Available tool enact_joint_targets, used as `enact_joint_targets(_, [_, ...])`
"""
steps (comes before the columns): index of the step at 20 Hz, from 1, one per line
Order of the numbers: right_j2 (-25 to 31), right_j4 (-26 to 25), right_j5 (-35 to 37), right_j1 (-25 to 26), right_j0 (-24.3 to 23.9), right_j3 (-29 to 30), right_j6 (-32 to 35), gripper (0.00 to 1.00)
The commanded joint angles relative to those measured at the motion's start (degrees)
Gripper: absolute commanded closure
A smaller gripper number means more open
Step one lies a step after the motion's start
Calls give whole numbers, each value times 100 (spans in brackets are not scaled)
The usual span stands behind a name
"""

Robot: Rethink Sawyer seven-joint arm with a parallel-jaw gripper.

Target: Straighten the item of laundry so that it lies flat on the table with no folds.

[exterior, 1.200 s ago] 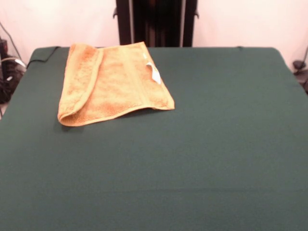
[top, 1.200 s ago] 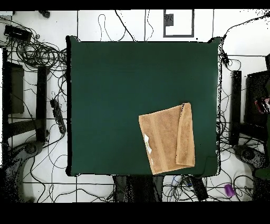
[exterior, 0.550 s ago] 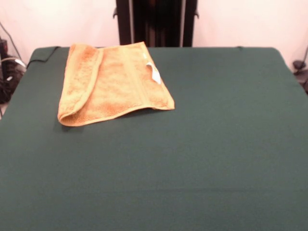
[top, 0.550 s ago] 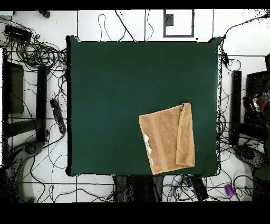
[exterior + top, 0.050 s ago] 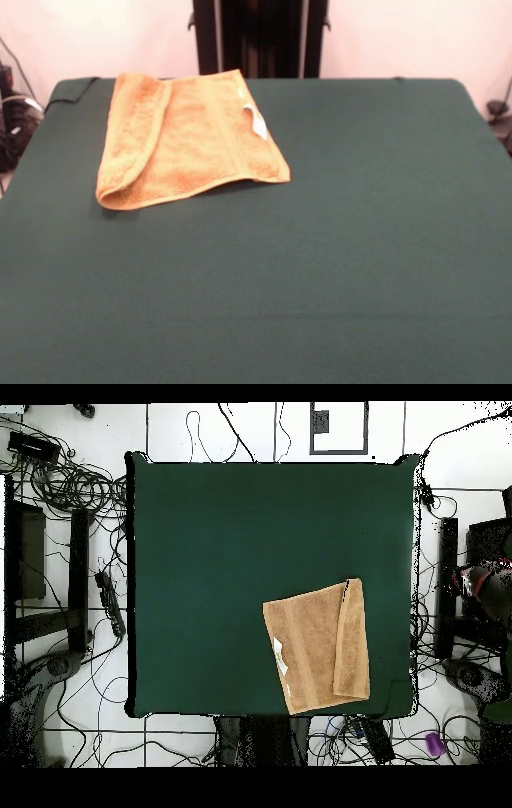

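Observation:
The item of laundry (image 5: 188,136) is a golden-orange terry towel lying at the far left of the dark green table (image 5: 320,240). One side strip is folded over onto the rest, along its left edge in the front view and its right edge in the overhead view. A small white tag (image 5: 258,122) lies on its right part. From above, the towel (image 5: 315,646) sits near the table's bottom right corner (image 5: 200,534). Only the overhead view shows the gripper, at its right edge.
Black upright posts (image 5: 260,36) stand behind the table's far edge. Cables (image 5: 70,484) and dark equipment (image 5: 445,584) cover the floor round the table. The dark, reddish (image 5: 485,579) gripper shows at the right edge of the overhead view.
The towel has not moved. Only the gripper at the right edge of the overhead view has shifted a little.

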Motion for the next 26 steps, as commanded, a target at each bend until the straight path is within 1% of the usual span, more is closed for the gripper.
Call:
enact_joint_targets(1, [-142, 451, -346, -35, 545, 1163, 2236, 0])
enact_joint_targets(7, [-309, 681, -559, -44, 734, 1325, 2528, 0])
enact_joint_targets(14, [-393, 875, -626, -11, 827, 1344, 2659, 0])
enact_joint_targets(18, [-299, 859, -398, 57, 695, 1059, 2359, 0])
enact_joint_targets(21, [-168, 800, 34, 205, 475, 501, 1817, 0])
enact_joint_targets(25, [-22, 665, 209, 236, 339, 325, 1389, 0])
enact_joint_targets(26, [57, 626, 557, 347, 210, -99, 1030, 0])
